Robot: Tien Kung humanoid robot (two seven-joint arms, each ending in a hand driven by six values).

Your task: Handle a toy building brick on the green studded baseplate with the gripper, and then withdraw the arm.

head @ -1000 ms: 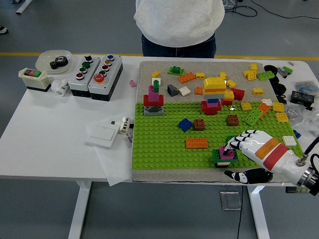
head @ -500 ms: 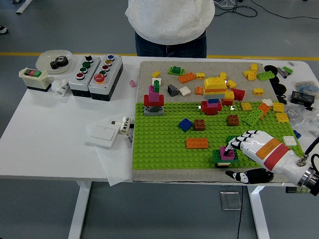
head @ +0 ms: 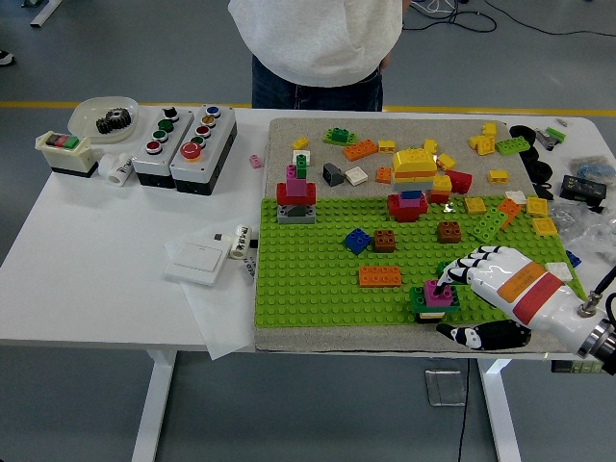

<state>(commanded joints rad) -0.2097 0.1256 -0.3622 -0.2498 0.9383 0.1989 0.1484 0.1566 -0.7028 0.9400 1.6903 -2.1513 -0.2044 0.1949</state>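
Note:
The green studded baseplate (head: 308, 289) lies on a beige mat and carries several bricks. Near its front right edge stands a small stack (head: 431, 300): a green base with a pink brick on top. My right hand (head: 458, 306) reaches in from the lower right. Its white fingers (head: 464, 273) stretch out, and their tips touch the pink brick's right side and top. The thumb (head: 479, 335) is spread apart below, over the mat's front edge, so nothing is clasped. The left arm is not in view.
An orange brick (head: 379, 276), a blue brick (head: 357, 241) and brown bricks (head: 385, 241) sit on the plate's middle. A red and grey tower (head: 295, 197) stands at its back left. Loose bricks cover the mat behind. Button boxes (head: 183, 144) stand at the back left. A person stands at the far side.
My right hand has barely shifted and its fingertips stay on the pink brick. The person at the far side has stepped to the left.

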